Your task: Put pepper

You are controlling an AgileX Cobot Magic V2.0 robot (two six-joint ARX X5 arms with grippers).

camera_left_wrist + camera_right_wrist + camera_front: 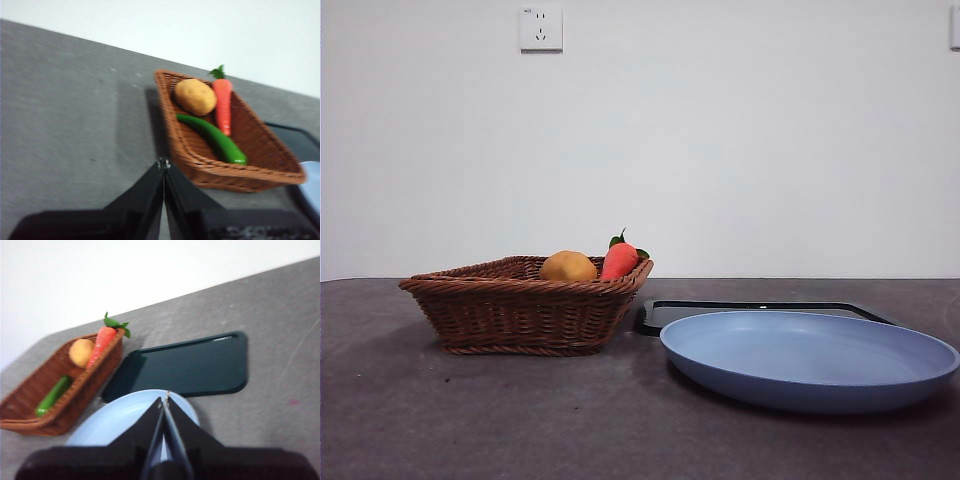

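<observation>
The glossy dark-green pepper (212, 138) lies in the brown wicker basket (280, 172), beside a round yellow-orange fruit (195, 96) and an orange-red vegetable with green leaves (223, 102). It also shows in the right wrist view (54, 395). In the front view the pepper is hidden behind the basket (525, 310) wall. The blue plate (810, 358) sits right of the basket. My left gripper (163, 164) is shut and empty, above the table near the basket. My right gripper (164, 400) is shut and empty, above the table, short of the blue plate (117, 422). Neither gripper shows in the front view.
A dark flat tray (760, 310) lies behind the blue plate, right of the basket; it also shows in the right wrist view (187, 367). The grey table (470, 420) meets a white wall with a socket (541, 28).
</observation>
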